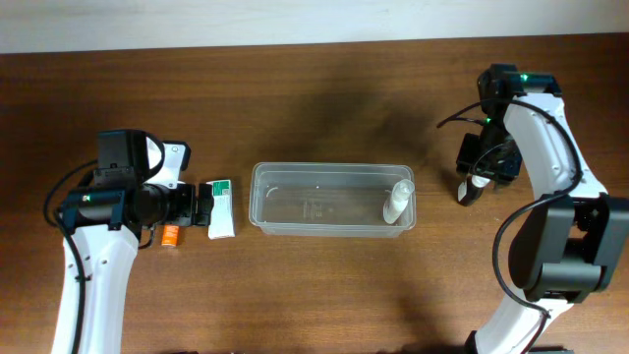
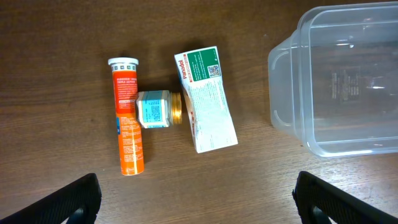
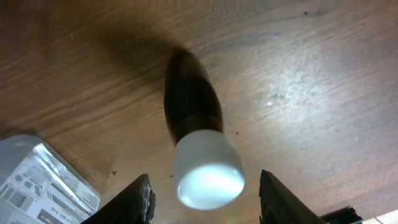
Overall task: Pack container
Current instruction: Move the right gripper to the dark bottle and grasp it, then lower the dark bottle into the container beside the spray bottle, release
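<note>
The clear plastic container (image 1: 267,193) lies in the middle of the table and also shows in the left wrist view (image 2: 292,93). A small clear bottle (image 1: 397,204) lies inside it at its right end. My left gripper (image 1: 203,204) is open and empty (image 2: 199,202), just left of the container over a green-and-white box (image 2: 205,99), a small jar (image 2: 155,109) and an orange tube (image 2: 128,116). My right gripper (image 1: 472,187) is open (image 3: 208,194). Its fingers stand on either side of a dark bottle's white cap (image 3: 208,174), not touching it.
The box (image 1: 222,208) and orange tube (image 1: 170,236) lie side by side left of the container. A clear item with a printed label (image 3: 43,180) shows at the lower left of the right wrist view. The table's far edge meets a pale wall (image 1: 295,20).
</note>
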Controlling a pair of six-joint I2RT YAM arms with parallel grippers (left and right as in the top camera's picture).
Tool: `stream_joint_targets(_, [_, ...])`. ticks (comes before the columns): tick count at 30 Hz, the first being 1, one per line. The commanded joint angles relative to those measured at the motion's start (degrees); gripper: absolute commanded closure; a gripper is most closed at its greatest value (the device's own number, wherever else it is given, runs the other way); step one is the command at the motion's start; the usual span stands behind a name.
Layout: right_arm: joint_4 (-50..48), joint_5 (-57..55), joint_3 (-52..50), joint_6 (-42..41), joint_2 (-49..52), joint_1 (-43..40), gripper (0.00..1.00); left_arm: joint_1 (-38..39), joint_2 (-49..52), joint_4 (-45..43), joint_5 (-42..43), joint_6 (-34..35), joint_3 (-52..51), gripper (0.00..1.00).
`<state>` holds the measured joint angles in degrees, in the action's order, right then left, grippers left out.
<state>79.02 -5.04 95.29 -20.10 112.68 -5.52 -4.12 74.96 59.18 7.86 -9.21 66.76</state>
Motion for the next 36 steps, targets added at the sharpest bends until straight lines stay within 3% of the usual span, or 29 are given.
stream_joint_targets(1, [-0.6,0.1,-0.3,0.1,0.4,-1.6,0.53,0.2,0.4,0.0,-0.2,-0.8,0.9,0.0])
stream_joint_targets(8, [-2.6,0.5,-1.6,0.4,0.5,-2.4,0.6,0.2,0.4,0.1,-0.2,-0.8,0.9,0.0])
stream_joint_targets(10, [-2.8,0.6,-1.6,0.4,0.5,-2.4,0.74,0.2,0.4,0.0,-0.2,-0.8,0.9,0.0])
stream_joint_targets(16, [-2.4,0.8,-1.4,0.4,0.4,-2.4,0.9,0.2,0.4,0.0,-0.2,-0.8,0.9,0.0])
stream_joint_targets(26, [4.2,4.6,6.9,3.3,-7.4,-0.2,0.96,0.2,0.4,0.0,-0.2,-0.8,0.9,0.0])
stream_joint_targets(36, [9.2,5.9,17.5,0.3,-26.7,15.1,0.96,0.2,0.4,0.0,-0.2,-0.8,0.9,0.0])
